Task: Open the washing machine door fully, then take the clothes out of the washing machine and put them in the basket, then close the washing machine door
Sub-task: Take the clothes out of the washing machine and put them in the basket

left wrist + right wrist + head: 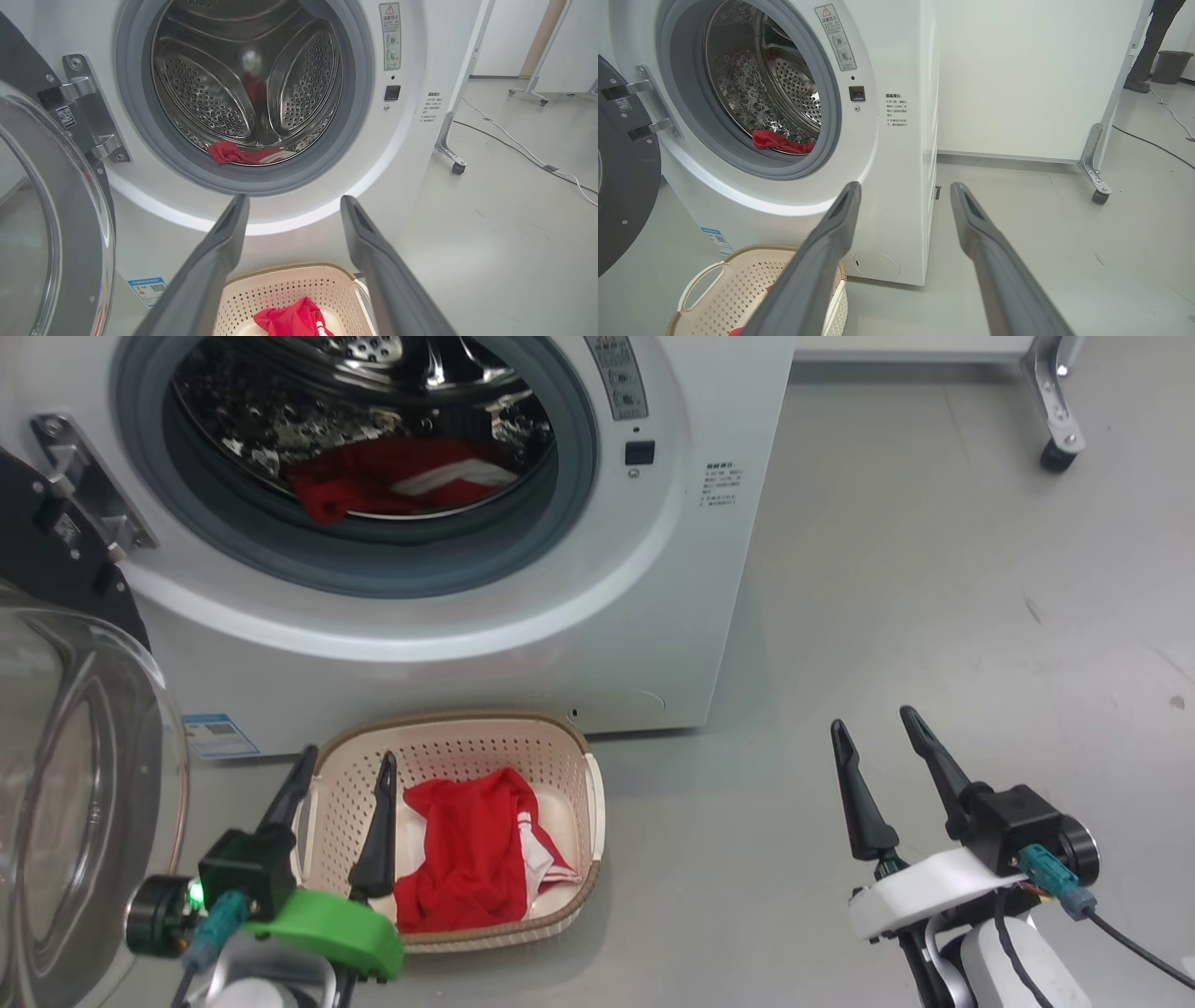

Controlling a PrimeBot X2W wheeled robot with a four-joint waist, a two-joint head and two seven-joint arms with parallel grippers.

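Left gripper (pixel 347 756) over the basket (pixel 448 721) and right gripper (pixel 873 720) both gape empty, the washing machine door (pixel 75 784) open, some clothes (pixel 467 859) basketed, others (pixel 392 485) left inside the washing machine (pixel 653 616), door-closing last.

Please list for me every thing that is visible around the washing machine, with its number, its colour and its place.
washing machine: one, white, ahead on the left
washing machine door: one, black rim and clear glass, swung open at far left
clothes in the drum: one piece, red and white, drum bottom
clothes in the basket: one heap, red and white
basket: one, cream with brown rim, on the floor before the machine
sticker: one, blue, low on the machine front
castor leg: one, grey metal, floor at the right
bin: one, grey, far back
person's leg: one, dark, beside the bin
left gripper: one, dark, over the basket, jaws open
right gripper: one, dark, over bare floor, jaws open
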